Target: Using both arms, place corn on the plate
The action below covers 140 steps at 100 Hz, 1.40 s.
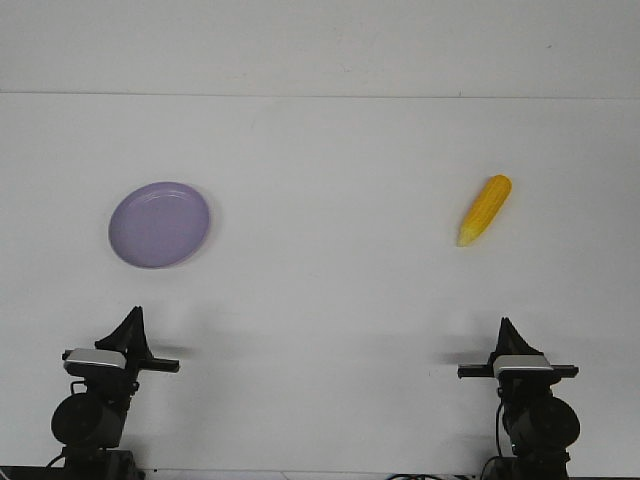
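The corn is a small yellow-orange cob lying on the white table at the right, with its paler pointed tip toward me. The plate is a round lavender plate on the left of the table, with nothing on it. My left gripper rests low at the near left edge, well short of the plate. Its fingers meet in a single point and hold nothing. My right gripper rests low at the near right edge, short of the corn. It looks the same, shut and empty.
The white table runs back to a seam with the white wall. Nothing else lies on it. Corn and plate are far apart, about half the table's width.
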Available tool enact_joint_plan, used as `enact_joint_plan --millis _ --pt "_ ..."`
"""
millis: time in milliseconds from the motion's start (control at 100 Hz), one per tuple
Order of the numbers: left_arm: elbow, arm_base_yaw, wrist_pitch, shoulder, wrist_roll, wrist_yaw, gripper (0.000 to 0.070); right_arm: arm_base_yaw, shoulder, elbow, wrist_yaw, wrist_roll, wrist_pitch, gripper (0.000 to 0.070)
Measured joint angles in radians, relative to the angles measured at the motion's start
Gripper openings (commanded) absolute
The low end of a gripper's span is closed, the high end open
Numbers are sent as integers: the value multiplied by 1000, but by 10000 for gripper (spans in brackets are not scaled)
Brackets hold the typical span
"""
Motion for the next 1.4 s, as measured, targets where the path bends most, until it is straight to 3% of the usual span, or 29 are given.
enact_joint_plan --millis 560,930,960,980,1060,1100,1190,1400 --pt "0 0 18 0 -8 0 13 0 0 0 0 0 0 12" --pt "4 0 68 0 -274 -3 12 0 0 0 0 0 0 12" --pt "13 0 56 4 -296 -9 27 0 0 0 0 0 0 12" --pt "24 0 48 11 -309 -16 79 0 0 0 0 0 0 12" --pt "116 0 0 66 -352 -46 433 0 0 0 0 0 0 12" --pt "175 0 -10 103 -361 -55 518 0 0 0 0 0 0 12" --pt "344 0 -85 208 -359 -95 461 0 0 0 0 0 0 12" --pt "652 25 -333 569 -300 -167 461 0 0 0 0 0 0 12"
